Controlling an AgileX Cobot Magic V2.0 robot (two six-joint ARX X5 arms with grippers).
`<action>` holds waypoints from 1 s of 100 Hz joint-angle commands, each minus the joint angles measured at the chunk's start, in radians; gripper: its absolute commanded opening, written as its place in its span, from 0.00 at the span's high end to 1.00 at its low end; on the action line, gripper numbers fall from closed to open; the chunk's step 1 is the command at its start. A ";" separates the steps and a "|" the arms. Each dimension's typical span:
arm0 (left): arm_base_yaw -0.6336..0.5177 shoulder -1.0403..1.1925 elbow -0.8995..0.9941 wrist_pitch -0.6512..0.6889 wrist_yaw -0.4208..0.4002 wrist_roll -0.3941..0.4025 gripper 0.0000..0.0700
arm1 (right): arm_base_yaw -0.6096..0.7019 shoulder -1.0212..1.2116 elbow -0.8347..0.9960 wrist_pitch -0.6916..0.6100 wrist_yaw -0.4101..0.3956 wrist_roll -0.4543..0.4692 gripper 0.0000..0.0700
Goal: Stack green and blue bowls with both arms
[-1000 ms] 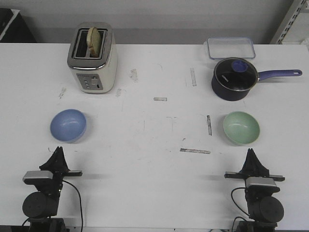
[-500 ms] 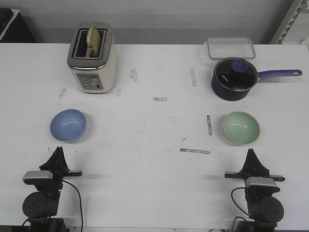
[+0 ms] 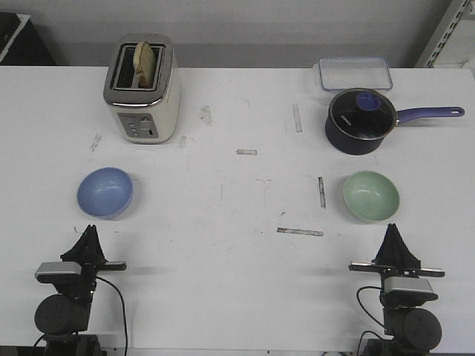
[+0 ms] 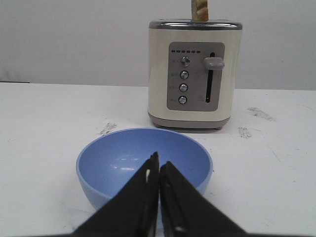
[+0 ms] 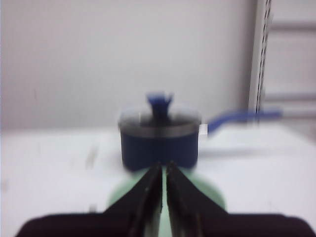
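Cream toaster [image 4: 195,74] beyond blue bowl [image 4: 144,166], saucepan [image 5: 159,138] behind green bowl [image 3: 371,196], bowls upright, nothing between, left gripper [image 4: 159,170] and right gripper [image 5: 164,174] pinched closed, empty.

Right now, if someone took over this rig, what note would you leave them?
Left claw: shut, empty, just short of the blue bowl.
Right claw: shut, empty, just short of the green bowl; its wrist view is blurred.
Bowls: both upright and empty, far apart, blue in front of the toaster, green in front of the saucepan.
Done: nothing; neither bowl is touched.
Left: open the claws, grasp a bowl, stack one in the other.
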 commanded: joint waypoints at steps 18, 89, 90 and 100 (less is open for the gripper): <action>0.002 -0.002 -0.021 0.011 0.001 0.002 1.00 | 0.000 0.213 0.359 -0.147 0.027 -0.014 0.99; 0.002 -0.002 -0.021 0.005 0.001 0.002 1.00 | -0.262 1.263 1.072 -0.907 -0.120 -0.137 0.19; 0.002 -0.002 -0.021 0.005 0.001 0.002 1.00 | -0.265 1.272 1.072 -0.908 -0.120 -0.140 0.19; 0.002 -0.002 -0.021 0.005 0.001 0.002 1.00 | -0.278 1.342 1.072 -0.907 -0.119 -0.170 0.19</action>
